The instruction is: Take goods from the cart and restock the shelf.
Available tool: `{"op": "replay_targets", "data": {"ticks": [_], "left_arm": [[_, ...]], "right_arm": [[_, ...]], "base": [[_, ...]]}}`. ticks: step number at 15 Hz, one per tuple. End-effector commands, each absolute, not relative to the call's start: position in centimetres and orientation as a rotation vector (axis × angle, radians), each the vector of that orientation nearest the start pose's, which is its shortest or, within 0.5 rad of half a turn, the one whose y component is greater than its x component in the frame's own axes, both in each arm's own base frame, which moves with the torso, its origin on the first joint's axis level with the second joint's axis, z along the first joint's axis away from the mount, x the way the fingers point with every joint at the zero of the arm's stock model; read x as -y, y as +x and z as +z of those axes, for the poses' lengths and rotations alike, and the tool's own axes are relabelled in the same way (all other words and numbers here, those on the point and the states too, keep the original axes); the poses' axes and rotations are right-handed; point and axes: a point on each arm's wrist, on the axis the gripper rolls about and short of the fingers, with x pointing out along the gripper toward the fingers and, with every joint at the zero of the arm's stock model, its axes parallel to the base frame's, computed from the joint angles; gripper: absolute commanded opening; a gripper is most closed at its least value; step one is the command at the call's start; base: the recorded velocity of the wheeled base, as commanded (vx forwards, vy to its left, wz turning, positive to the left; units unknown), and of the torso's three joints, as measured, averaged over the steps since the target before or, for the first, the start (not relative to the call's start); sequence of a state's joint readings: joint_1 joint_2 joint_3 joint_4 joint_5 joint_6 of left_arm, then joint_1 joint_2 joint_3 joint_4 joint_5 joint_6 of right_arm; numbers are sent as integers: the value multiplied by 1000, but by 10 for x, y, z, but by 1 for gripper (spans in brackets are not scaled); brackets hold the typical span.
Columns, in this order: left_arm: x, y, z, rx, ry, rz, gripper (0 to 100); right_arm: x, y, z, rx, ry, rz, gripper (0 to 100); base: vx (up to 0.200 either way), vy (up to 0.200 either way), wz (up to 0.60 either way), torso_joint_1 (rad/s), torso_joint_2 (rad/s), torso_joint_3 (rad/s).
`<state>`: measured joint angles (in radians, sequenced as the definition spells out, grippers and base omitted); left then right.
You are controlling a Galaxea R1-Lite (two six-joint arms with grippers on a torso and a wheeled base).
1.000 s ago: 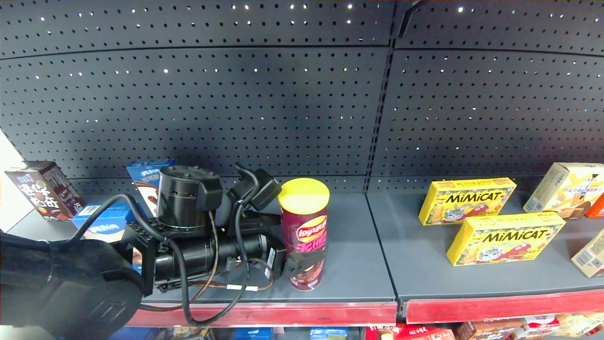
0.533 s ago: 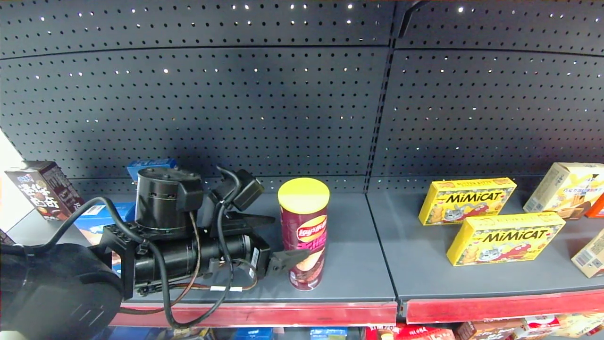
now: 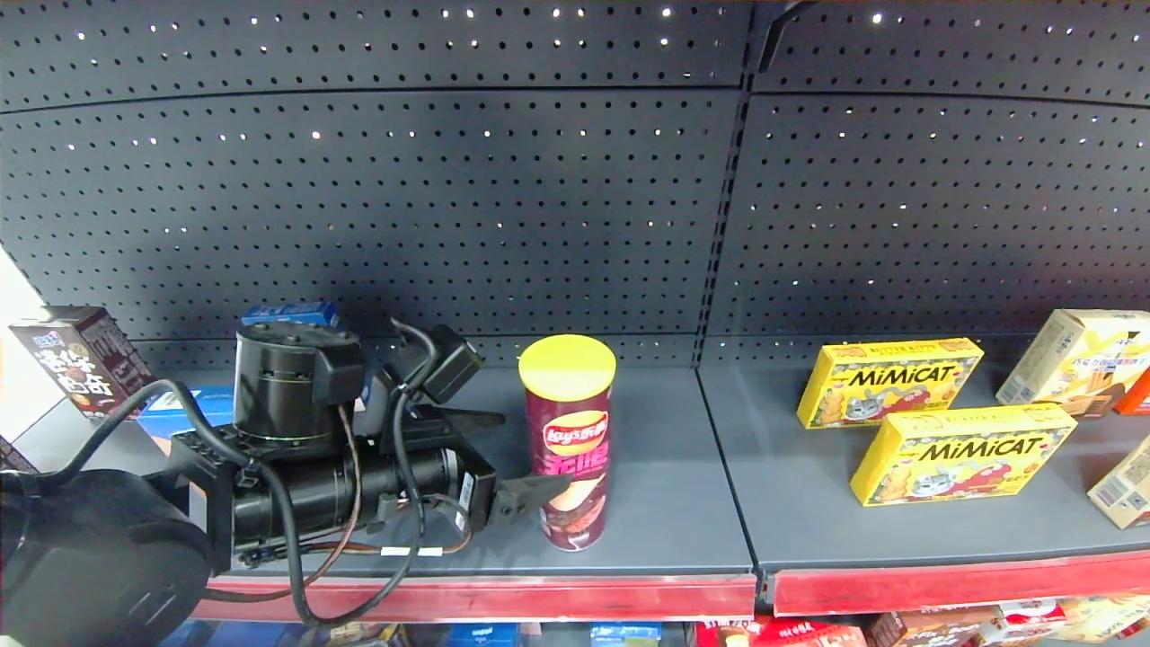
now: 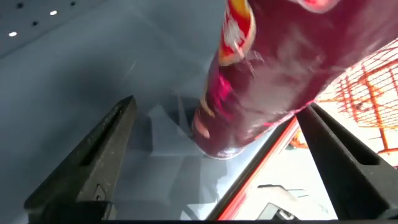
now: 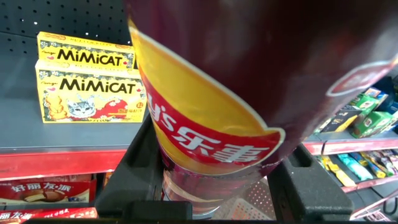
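Observation:
A maroon chips can (image 3: 568, 440) with a yellow lid stands upright on the grey shelf (image 3: 669, 512), near its front edge. My left gripper (image 3: 535, 447) is open at the can's left side. Its near fingertip reaches in front of the can's lower part, and its far finger lies behind and to the left. In the left wrist view the can (image 4: 267, 68) stands past the tips of the spread fingers (image 4: 93, 168), and I cannot tell whether one touches it. My right gripper (image 5: 217, 186) is shut on a second maroon chips can (image 5: 249, 74), facing the shelf.
Two yellow boxes (image 3: 952, 449) stand on their long edges on the right part of the shelf, with beige boxes (image 3: 1078, 359) further right. A brown box (image 3: 85, 359) and blue boxes (image 3: 287, 314) stand behind my left arm. The perforated back panel (image 3: 539, 207) rises behind. A lower shelf holds more goods (image 3: 782, 633).
My left arm has pulled back to the left, with its gripper still open. The can has shifted slightly left and turned a little.

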<state>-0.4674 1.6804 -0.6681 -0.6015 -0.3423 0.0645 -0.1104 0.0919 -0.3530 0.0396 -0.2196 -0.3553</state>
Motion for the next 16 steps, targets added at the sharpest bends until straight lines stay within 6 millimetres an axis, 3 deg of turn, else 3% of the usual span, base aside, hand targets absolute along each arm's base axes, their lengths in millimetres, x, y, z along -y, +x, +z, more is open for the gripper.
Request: {"op": "replay_targets", "data": {"ticks": [1, 7, 16], "left_arm": [[127, 246, 150, -393, 93, -799, 100], [124, 230, 167, -332, 93, -813, 100], [49, 161, 208, -126, 65, -592, 100]], "right_arm": [[-1, -50, 168, 158, -339, -364, 0], [-1, -50, 168, 158, -339, -364, 0], [-1, -49, 165, 146, -340, -360, 0]], "base": [[0, 0, 0, 0, 0, 0], [0, 0, 0, 0, 0, 0], [0, 0, 0, 0, 0, 0]]}}
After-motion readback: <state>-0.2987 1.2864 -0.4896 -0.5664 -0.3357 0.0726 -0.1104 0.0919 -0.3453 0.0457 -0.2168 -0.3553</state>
